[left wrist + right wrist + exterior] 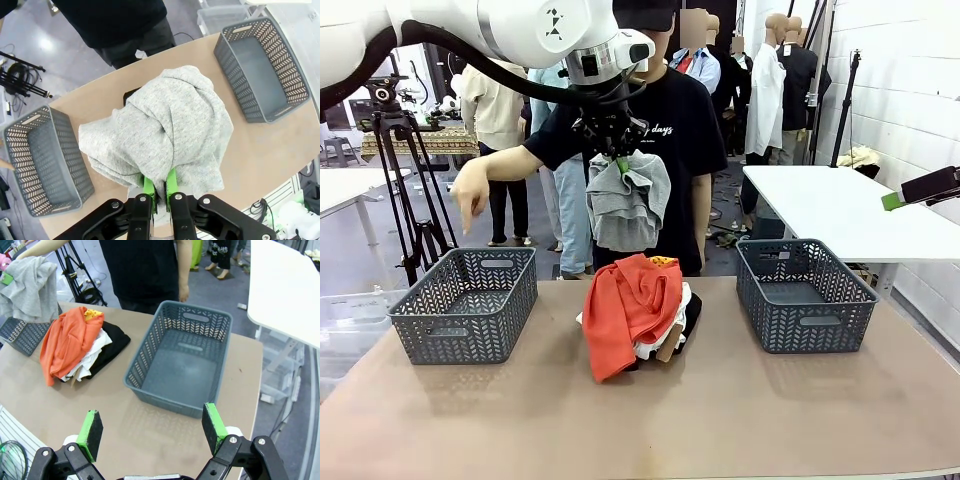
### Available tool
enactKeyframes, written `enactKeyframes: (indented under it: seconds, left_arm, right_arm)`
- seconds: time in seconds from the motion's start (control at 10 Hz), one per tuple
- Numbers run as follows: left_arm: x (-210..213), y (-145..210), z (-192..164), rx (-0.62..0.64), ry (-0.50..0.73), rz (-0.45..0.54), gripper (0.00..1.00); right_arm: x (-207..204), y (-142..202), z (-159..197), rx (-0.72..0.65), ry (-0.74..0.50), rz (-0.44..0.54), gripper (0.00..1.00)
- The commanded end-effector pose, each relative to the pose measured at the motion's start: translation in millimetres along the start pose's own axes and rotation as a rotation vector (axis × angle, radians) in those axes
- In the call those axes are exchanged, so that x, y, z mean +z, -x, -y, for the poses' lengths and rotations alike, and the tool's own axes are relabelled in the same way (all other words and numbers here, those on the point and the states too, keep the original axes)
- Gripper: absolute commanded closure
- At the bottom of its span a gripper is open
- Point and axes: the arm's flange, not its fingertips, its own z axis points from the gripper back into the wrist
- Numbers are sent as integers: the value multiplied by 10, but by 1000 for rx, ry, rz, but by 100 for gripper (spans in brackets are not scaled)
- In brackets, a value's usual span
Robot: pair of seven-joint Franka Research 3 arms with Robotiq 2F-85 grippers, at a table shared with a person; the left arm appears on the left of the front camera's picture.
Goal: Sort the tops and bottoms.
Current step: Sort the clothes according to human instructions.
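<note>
Two grey baskets: left basket [465, 305], right basket [805, 295]. Between them is one pile: orange-red top [625, 305] over white top [90, 357] and black bottoms [112, 342]. Left gripper [620, 160] pinches one grey garment [625, 205] above the pile. Right gripper [152, 427] stands wide, empty.

Brown table [740, 420]: fills the lower half of the front view, wide and matte.
Left basket [460, 322]: grey, slotted walls, centre left on the brown table.
Right basket [810, 325]: same make, centre right, well apart from its twin.
Tripod [405, 180]: black, upper left, on the floor behind.
White table [830, 210]: right side, beyond the right basket.
Person [685, 130]: top centre, black printed T-shirt, standing at the far edge.
</note>
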Motion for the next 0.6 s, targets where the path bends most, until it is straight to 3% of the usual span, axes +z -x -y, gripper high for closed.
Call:
enactKeyframes:
  seconds: [0.0,0.5]
  left_arm:
    - [35,-20,-9,5,2,7,100]
    - [35,-20,-9,5,2,7,100]
  right_arm:
    - [-8,5,5,-3,-16,3,0]
    - [-8,5,5,-3,-16,3,0]
